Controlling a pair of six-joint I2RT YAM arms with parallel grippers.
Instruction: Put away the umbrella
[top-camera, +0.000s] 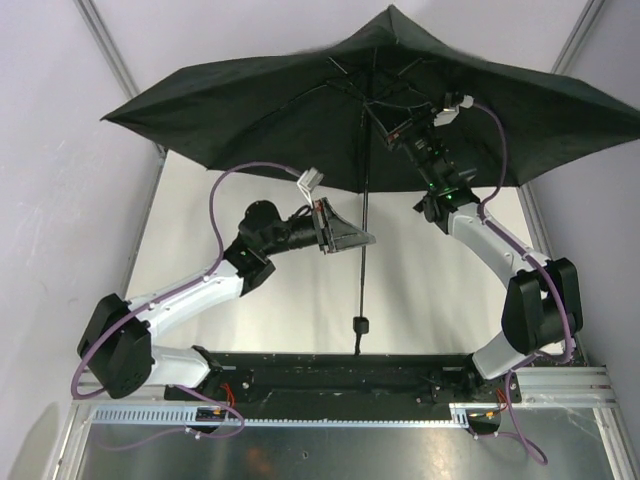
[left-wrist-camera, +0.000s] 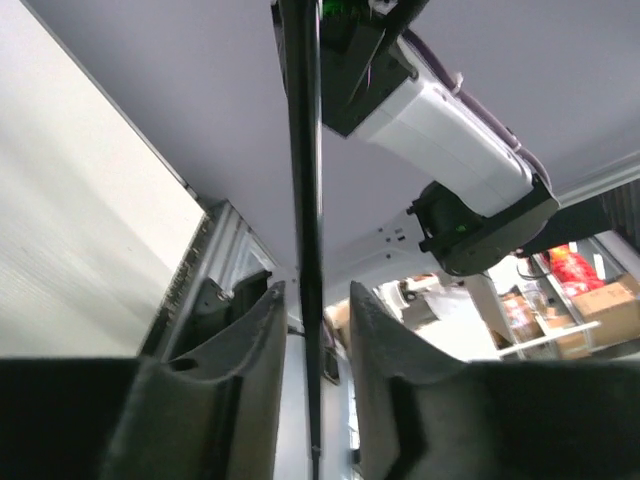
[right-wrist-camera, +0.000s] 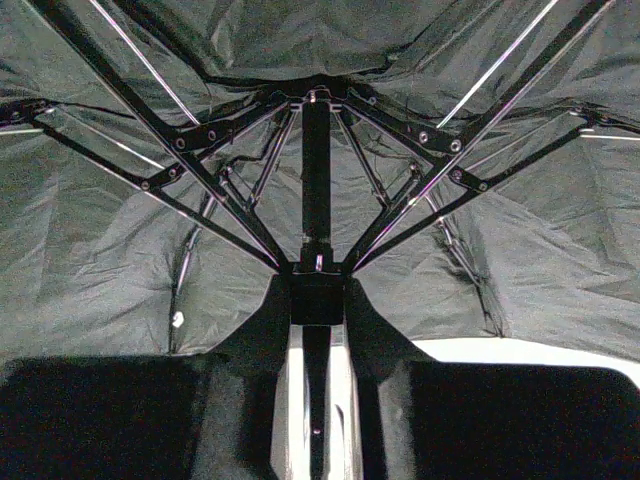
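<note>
1. umbrella (top-camera: 300, 80) is fully open and held clear of the tabletop (top-camera: 300, 300); handle (top-camera: 360, 325) hangs over the near edge, about mid-width
2. left gripper (left-wrist-camera: 312, 300) sits mid-shaft, fingers (left-wrist-camera: 255, 350) spread either side of the shaft (left-wrist-camera: 303, 200) with a sliver of gap on each side, so no clamp there as far as I can see
3. right gripper (right-wrist-camera: 318, 305) is up under the canopy and looks pinched onto the runner (right-wrist-camera: 318, 285) where the ribs (right-wrist-camera: 200, 190) converge; the contact is dark, so call it probable
4. canopy (top-camera: 480, 110) sits toward the far edge of the tabletop and overhangs both side edges
5. judgement: the step in hand is collapsing it, runner pulled down the shaft
6. risks:
   - with the left jaws loose, all the weight rides on the runner pinch, so the umbrella can swing or drop
   - if the runner is pulled with the shaft unclamped, the shaft just follows and nothing folds
   - an off-centre pinch could slip onto a rib and bend it
</note>
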